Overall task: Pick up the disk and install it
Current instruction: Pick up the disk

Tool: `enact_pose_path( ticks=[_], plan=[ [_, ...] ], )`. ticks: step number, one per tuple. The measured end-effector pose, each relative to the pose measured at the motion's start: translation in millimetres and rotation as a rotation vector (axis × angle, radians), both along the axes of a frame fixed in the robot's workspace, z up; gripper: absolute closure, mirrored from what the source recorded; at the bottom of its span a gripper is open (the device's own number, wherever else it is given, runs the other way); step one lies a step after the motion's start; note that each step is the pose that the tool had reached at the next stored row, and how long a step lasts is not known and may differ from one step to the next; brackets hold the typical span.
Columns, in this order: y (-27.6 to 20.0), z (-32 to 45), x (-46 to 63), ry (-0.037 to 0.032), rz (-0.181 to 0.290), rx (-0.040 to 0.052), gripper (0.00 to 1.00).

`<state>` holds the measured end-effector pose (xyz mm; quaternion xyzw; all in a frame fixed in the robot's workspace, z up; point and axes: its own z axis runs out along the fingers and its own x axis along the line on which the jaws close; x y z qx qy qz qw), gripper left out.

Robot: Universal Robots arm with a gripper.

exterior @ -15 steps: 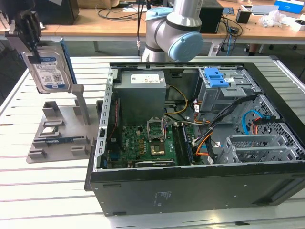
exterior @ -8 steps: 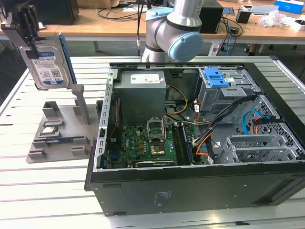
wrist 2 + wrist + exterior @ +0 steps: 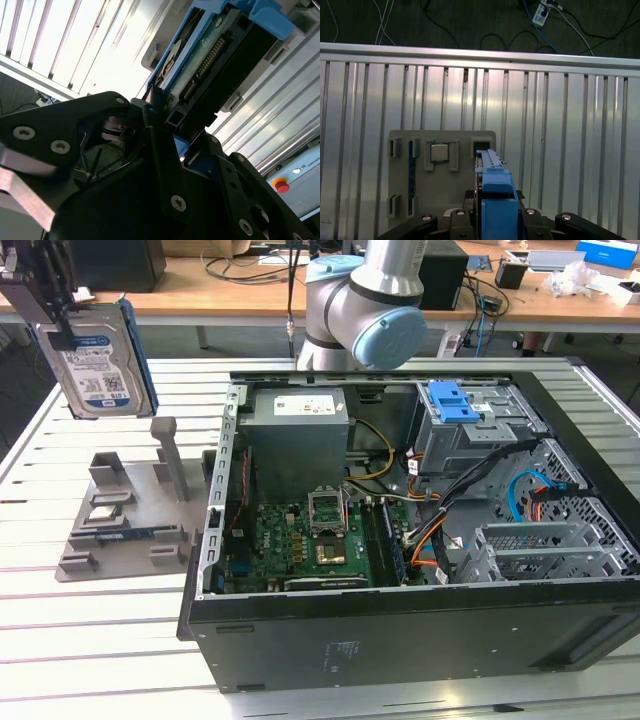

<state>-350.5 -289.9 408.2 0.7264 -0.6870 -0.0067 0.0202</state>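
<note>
Fingers [image 3: 160,160] clamped on the disk [image 3: 100,355], which hangs from them, held clear of the table. Pick-up appears complete; carriage is in hand. Open computer case [image 3: 400,640] well apart from the fingers; grey holder [image 3: 120,525] beneath them. Installing would call for squaring the blue carrier frame [image 3: 497,192] with a bay.

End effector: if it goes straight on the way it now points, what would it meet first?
Probably the grey holder, which lies under the held disk; the disk would touch it before the end effector does. Depth is unclear.
</note>
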Motion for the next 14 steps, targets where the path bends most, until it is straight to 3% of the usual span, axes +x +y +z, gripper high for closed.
enact_pose_path(
  ticks=[14],
  plan=[
    [1.3, 28.4, 0.0, -0.0001, 0.0, 0.0, 0.64]
  ],
)
